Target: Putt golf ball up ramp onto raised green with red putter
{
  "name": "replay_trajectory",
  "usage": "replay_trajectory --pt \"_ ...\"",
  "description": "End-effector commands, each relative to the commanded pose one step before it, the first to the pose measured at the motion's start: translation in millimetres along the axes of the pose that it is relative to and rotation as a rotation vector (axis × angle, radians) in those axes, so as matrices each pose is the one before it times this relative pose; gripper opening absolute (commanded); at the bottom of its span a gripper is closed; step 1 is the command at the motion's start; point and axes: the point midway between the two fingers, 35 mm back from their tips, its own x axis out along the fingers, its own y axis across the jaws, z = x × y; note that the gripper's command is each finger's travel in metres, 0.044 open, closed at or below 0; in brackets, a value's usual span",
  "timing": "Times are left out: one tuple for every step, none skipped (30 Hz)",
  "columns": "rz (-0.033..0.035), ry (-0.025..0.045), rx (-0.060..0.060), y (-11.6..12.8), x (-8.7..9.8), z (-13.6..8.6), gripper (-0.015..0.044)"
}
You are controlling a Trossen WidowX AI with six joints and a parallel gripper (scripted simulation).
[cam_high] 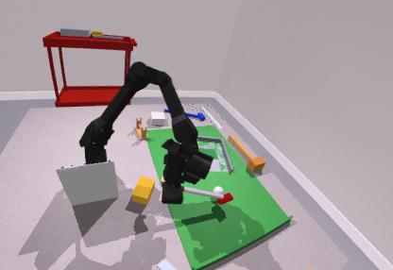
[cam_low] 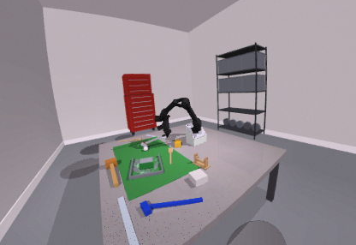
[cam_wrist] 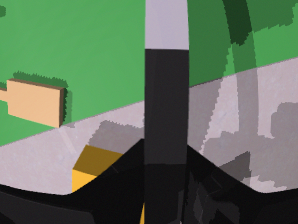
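Observation:
My gripper (cam_high: 173, 194) (cam_low: 166, 134) (cam_wrist: 160, 146) is shut on the putter's dark grip, low over the left edge of the green mat (cam_high: 264, 207) (cam_low: 169, 183) (cam_wrist: 75, 30). The putter's pale shaft (cam_high: 200, 192) (cam_wrist: 166, 25) reaches across the mat. Its red head (cam_high: 225, 198) hangs a little above it, its shadow below. The white ball (cam_high: 217, 190) (cam_low: 145, 148) is close beside the head, on the side toward the ramp; contact cannot be told. The ramp (cam_high: 214, 165) (cam_low: 146, 159) leads to the raised green (cam_low: 145, 165) inside grey walls, partly hidden by my arm in the top view.
A yellow block (cam_high: 144, 190) (cam_low: 178, 143) (cam_wrist: 84, 180) and a tan mallet (cam_low: 170, 150) (cam_wrist: 34, 103) are near my gripper. An orange mallet (cam_high: 255, 164) (cam_low: 111, 163) lies beyond the mat. A wooden stand (cam_high: 141, 130) (cam_low: 201, 162), white block (cam_high: 158, 118) (cam_low: 198, 177) and blue mallet (cam_high: 201, 116) (cam_low: 146, 208) are farther off.

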Motion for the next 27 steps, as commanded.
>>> replay_trajectory --pt "0.00273 -0.00639 0.0015 0.53 6.36 1.11 0.0" --pt "0.00011 0.00003 0.0 0.03 1.61 -0.07 0.0" --pt "0.00011 0.00004 0.0 0.04 1.6 -0.08 0.0" --pt "0.0001 0.00003 0.0 0.03 1.27 -0.07 0.0" --pt "0.00006 0.00002 0.0 0.02 0.77 -0.05 0.0" --pt "0.00002 0.00001 0.0 0.01 0.26 -0.02 0.0" --pt "-0.00259 0.00692 -0.0017 -0.38 -2.83 -1.12 0.0" --pt "0.0 0.0 0.0 0.0 0.0 0.0 0.0" --pt "0.0 0.0 0.0 0.0 0.0 0.0 0.0" --pt "0.0 0.0 0.0 0.0 0.0 0.0 0.0" --pt "0.0 0.0 0.0 0.0 0.0 0.0 0.0" --pt "0.0 0.0 0.0 0.0 0.0 0.0 0.0" --pt "0.0 0.0 0.0 0.0 0.0 0.0 0.0" --pt "0.0 0.0 0.0 0.0 0.0 0.0 0.0" --pt "0.0 0.0 0.0 0.0 0.0 0.0 0.0" --pt "-0.00001 -0.00022 0.0001 -0.79 0.04 0.07 0.0" --pt "-0.00003 -0.00045 0.0001 -1.63 0.09 0.14 0.0" --pt "-0.00002 -0.00059 0.0001 -2.16 0.13 0.17 0.0" --pt "-0.00001 -0.00076 0.0002 -2.81 0.18 0.19 0.0" --pt "0.00001 -0.00095 0.0002 -3.59 0.25 0.21 0.0" --pt "0.00005 -0.00117 0.0003 -4.52 0.35 0.21 0.0" --pt "0.0001 -0.00108 0.0002 -4.27 0.37 0.13 0.0" --pt "0.00013 -0.00101 0.0002 -4.09 0.39 0.07 0.0" --pt "0.00014 -0.0008 0.0002 -3.29 0.34 0.02 0.0" --pt "0.0001 -0.00049 0.0001 -2.08 0.22 -0.01 0.0" --pt "0.00004 -0.00017 0.0 -0.71 0.08 -0.01 0.0" --pt "0.0 0.0 0.0 0.0 0.0 0.0 0.0"
